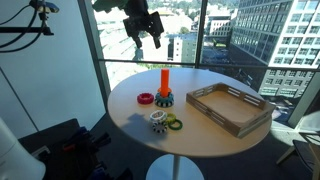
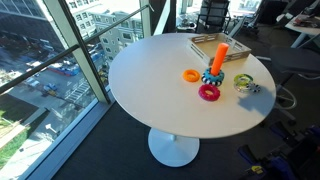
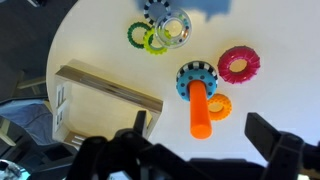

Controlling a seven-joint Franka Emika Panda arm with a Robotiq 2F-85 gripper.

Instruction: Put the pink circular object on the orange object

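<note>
The pink circular object point(image 1: 146, 98) lies flat on the round white table point(image 1: 200, 145), next to the orange peg point(image 1: 164, 82), which stands upright on its dark toothed base. Both show in the other exterior view, ring point(image 2: 209, 92) and peg point(image 2: 221, 58), and from above in the wrist view, ring point(image 3: 239, 64) and peg point(image 3: 202, 110). My gripper point(image 1: 143, 25) hangs high above the table, open and empty. In the wrist view its fingers point(image 3: 203, 145) frame the peg's top from far above.
A small orange ring point(image 3: 218, 105) lies against the peg's base. Green rings point(image 3: 140, 37) and a white toothed ring point(image 3: 173, 30) sit in a cluster. A wooden tray point(image 1: 228, 108) stands on the table. Glass window walls stand close behind the table.
</note>
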